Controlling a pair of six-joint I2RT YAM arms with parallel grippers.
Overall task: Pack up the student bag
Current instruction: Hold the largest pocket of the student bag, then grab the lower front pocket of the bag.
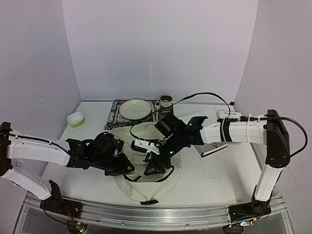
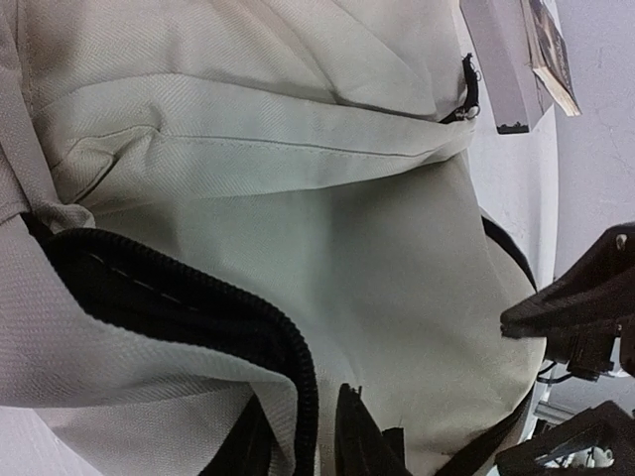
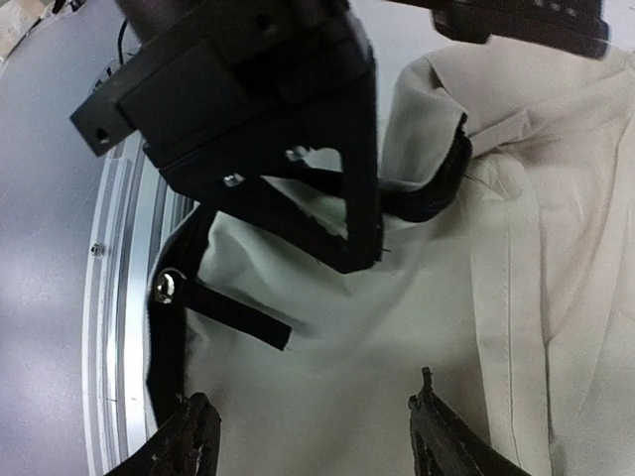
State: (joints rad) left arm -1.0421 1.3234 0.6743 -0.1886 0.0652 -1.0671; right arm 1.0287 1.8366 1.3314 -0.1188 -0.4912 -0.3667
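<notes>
student bag on table — right gripper jaws wide; left gripper jaws: cannot tell — box print unreadable

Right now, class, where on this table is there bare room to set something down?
Bare: front right, right of the student bag; also this side of the green bowl. Crowded: the back edge, with plate and cup.

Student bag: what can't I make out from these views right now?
- Inside of the student bag: top view, left end effector and right end effector cover the opening; wrist views show only fabric and zip.
- Left end effector's grip: left wrist view, fingers cut off by bottom edge.
</notes>
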